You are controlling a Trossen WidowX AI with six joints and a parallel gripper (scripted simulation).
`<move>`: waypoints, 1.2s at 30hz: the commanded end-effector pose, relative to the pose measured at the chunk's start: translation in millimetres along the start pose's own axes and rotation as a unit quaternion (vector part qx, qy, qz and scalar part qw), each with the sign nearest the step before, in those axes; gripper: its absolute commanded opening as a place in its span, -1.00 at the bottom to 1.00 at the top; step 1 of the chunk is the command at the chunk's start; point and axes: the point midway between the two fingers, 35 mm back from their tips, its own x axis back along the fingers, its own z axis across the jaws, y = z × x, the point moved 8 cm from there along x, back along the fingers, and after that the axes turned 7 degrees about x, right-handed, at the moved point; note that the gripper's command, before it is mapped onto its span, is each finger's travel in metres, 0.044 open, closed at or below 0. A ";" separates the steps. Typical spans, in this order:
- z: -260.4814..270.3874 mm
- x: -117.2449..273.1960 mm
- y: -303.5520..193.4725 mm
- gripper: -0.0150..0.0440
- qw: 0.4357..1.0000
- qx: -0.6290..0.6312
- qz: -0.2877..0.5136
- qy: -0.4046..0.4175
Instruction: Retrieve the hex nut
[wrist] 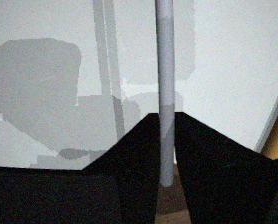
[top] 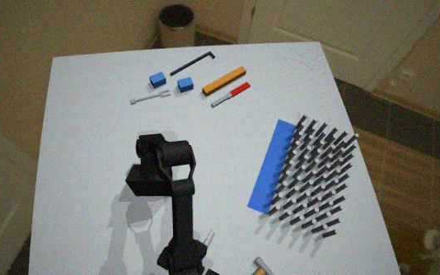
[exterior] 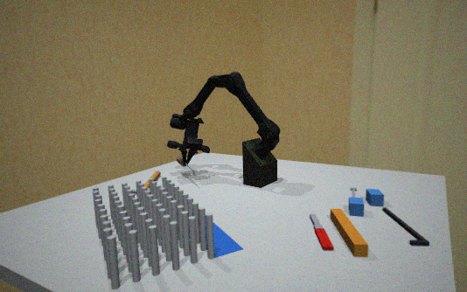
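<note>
My gripper point(exterior: 186, 163) point(wrist: 166, 123) is shut on the thin metal shaft point(wrist: 166, 60) of a wooden-handled tool, just in front of its brown handle point(exterior: 180, 162) point(wrist: 171, 205). The far end of the shaft is out of the wrist view; whether it touches the table cannot be told. The gripper is well away from the spacers. The grey metal spacers point(top: 329, 235) point(exterior: 154, 251) stand upright in a dense field. The blue taped strip point(top: 265, 177) point(exterior: 225, 246) runs along one side and shows no nut on its visible part. The hex nut cannot be made out.
A hammer point(top: 259, 262) point(exterior: 153, 177) lies between my gripper and the field. Across the table lie a black L-shaped hook point(top: 190, 63) point(exterior: 405, 225), an orange bar point(top: 224, 81) point(exterior: 348, 232), a red-handled tool point(top: 240, 89) point(exterior: 324, 239), a grey forked tool point(top: 149, 97) and two blue blocks point(top: 157, 80) point(top: 185, 85).
</note>
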 end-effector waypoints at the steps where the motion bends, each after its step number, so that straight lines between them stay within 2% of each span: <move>1: -0.3 2.1 12.3 -0.49 0.999 -0.043 0.013 0.003; 15: 8.5 -2.0 56.5 -0.49 0.976 -0.213 0.050 0.002; 36: 12.8 -25.8 57.3 -0.49 0.976 -0.213 0.050 0.002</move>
